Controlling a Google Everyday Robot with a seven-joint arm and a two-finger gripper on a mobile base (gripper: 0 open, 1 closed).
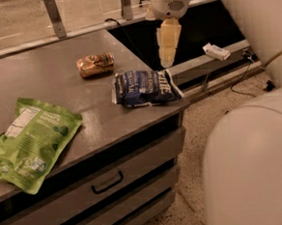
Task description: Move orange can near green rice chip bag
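Jaws hang beyond the worktop's right edge, near its far right corner, over a dark gap; whether they are open or closed, I cannot tell. They hold nothing that shows. The can lies on its side on the worktop, toward the far edge, left of the jaws and apart from them, untouched. The green bag lies flat at the near left corner, its lower end hanging over the front edge, well apart from the can. A blue bag sits at the near right corner, between the can and the front edge, nearly below the jaws in the picture.
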